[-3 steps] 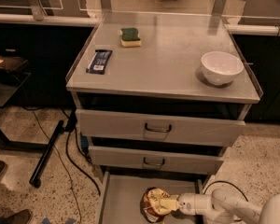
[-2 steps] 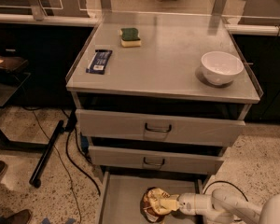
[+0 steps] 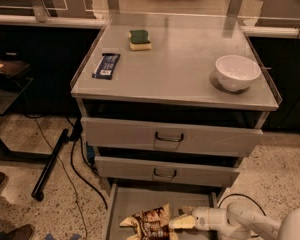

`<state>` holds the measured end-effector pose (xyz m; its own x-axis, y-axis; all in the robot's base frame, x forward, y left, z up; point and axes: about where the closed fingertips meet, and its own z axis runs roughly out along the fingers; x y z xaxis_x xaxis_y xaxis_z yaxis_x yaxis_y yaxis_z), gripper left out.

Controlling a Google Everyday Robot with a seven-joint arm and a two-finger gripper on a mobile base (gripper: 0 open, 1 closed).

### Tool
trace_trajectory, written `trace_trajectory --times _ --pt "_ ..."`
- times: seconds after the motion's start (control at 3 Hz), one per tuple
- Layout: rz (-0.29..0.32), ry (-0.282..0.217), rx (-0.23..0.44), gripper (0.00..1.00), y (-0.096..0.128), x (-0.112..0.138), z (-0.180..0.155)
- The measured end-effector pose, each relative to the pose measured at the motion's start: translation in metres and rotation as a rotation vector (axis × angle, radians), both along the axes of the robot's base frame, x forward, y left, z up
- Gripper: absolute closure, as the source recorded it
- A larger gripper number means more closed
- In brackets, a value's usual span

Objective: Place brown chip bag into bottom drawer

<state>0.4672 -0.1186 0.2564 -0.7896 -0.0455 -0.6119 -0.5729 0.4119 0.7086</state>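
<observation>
Shifted leftward, the brown chip bag (image 3: pixel 149 223) lies in the bottom drawer (image 3: pixel 138 199), gripper (image 3: pixel 179 223) fingers (image 3: pixel 186 219) open beside its right edge.

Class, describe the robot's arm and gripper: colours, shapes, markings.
The arm is glossy white, built of smooth, rounded tubular segments. The gripper, low over the bottom drawer, is cream-coloured and narrower than the arm. No markings show on either.

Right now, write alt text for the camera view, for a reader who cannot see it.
A brown chip bag lies in the open bottom drawer of a grey three-drawer cabinet, with the robot's hand at the bag's right edge. On the cabinet top sit a white bowl, a green-and-yellow sponge and a dark blue snack bar.
</observation>
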Motion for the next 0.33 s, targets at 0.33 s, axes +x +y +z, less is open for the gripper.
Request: trace_trajectory --times 0.33 --pt "0.0 0.0 0.0 0.0 0.0 0.0 0.0"
